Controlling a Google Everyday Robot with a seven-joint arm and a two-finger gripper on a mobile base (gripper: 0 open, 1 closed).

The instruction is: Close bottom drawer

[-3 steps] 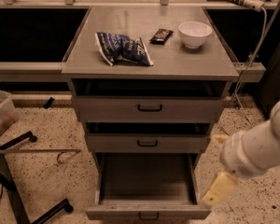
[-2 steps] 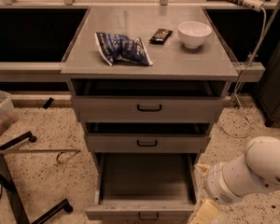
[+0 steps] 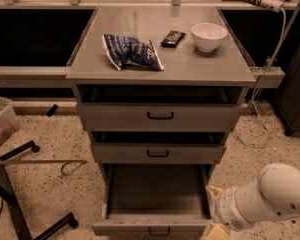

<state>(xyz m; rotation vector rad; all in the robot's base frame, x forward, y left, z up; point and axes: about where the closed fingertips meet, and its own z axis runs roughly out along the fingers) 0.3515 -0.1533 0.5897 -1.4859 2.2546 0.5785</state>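
So the biggest thing here is the grey metal cabinet with its flat counter (image 3: 190, 69) on top, sitting on a speckled floor (image 3: 55, 139). It has three drawers stacked up. The top drawer (image 3: 115, 118) and middle drawer (image 3: 190, 153) each stick out a little, with a dark gap above each front. The bottom drawer (image 3: 157, 191) is pulled way out toward the camera, so you look straight down into its deep plain box. Its low front panel is right at the bottom edge of the view. The robot's white arm (image 3: 275, 196) comes in from the lower right. Its pale yellowish hand (image 3: 216, 231) is down by the front right corner of the bottom drawer, mostly cut off by the frame edge. The hand is wide open and holding nothing, but honestly can't tell if it's touching anything. On the counter there's a crumpled blue chip bag (image 3: 131, 51) left of center and a white bowl (image 3: 209, 36) near the back right. A small dark snack bar (image 3: 172, 38) lies between those two. Smallest bit is the bottom drawer's black loop handle (image 3: 159, 231), barely in view.
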